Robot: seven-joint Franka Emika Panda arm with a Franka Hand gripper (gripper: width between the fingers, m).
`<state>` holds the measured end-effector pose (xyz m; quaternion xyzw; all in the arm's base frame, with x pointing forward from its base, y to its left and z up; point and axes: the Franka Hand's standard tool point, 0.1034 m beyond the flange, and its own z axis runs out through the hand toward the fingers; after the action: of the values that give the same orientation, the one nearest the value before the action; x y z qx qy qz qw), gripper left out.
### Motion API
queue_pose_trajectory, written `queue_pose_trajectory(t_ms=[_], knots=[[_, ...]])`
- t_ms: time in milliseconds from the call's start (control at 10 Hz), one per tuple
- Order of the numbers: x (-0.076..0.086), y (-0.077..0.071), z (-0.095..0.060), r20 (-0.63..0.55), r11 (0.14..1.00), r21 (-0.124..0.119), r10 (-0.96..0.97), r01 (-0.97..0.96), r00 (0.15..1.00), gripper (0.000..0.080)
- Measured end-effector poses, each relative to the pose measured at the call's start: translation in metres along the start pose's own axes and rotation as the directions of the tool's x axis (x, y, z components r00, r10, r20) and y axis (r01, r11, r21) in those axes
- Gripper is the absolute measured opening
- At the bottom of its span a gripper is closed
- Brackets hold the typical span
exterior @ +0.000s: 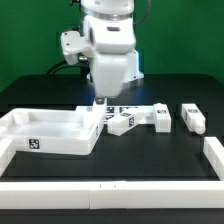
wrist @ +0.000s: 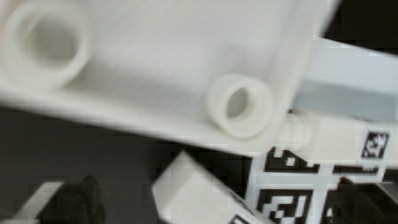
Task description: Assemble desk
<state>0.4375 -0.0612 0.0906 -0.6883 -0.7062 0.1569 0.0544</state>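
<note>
The white desk tabletop [exterior: 48, 130] lies on the black table at the exterior view's left, rim up, with a tag on its front wall. Close up in the wrist view, the tabletop [wrist: 160, 60] shows two round corner sockets [wrist: 240, 102]. Tagged white legs lie loose to its right: one leg [exterior: 121, 123] by the tabletop's corner, another leg [exterior: 157, 116] behind it, and a third leg [exterior: 191, 118] further right. My gripper [exterior: 100, 103] hangs over the tabletop's right corner, open. In the wrist view its dark fingers [wrist: 75, 200] stand wide apart either side of a leg [wrist: 199, 190], and nothing is gripped.
Low white border walls run along the front [exterior: 110, 190] and the exterior view's right [exterior: 212, 155] of the black table. A flat tagged sheet [exterior: 128, 108] lies under the middle legs. The white arm [exterior: 110, 45] rises behind the parts.
</note>
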Motion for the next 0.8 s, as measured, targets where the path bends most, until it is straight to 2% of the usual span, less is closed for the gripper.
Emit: queue_pose_trajectory(t_ms=[100, 200, 400, 500, 600, 700, 800], knots=[[0.007, 0.002, -0.001, 0.007, 0.997, 0.006, 0.080, -0.080, 0.997, 0.0649], [0.014, 0.003, -0.005, 0.001, 0.995, 0.000, 0.100, -0.100, 0.995, 0.0649], [0.014, 0.002, -0.003, 0.000, 0.972, 0.005, 0.235, -0.235, 0.972, 0.0649], [0.012, 0.001, -0.001, -0.006, 0.981, 0.006, 0.194, -0.194, 0.981, 0.0649], [-0.001, -0.005, 0.013, -0.049, 0.988, 0.007, 0.151, -0.151, 0.987, 0.0649], [-0.020, -0.016, 0.024, -0.077, 0.991, 0.028, 0.133, -0.131, 0.988, 0.0649], [-0.040, -0.018, 0.027, -0.124, 0.998, 0.018, 0.063, -0.061, 0.990, 0.0649]])
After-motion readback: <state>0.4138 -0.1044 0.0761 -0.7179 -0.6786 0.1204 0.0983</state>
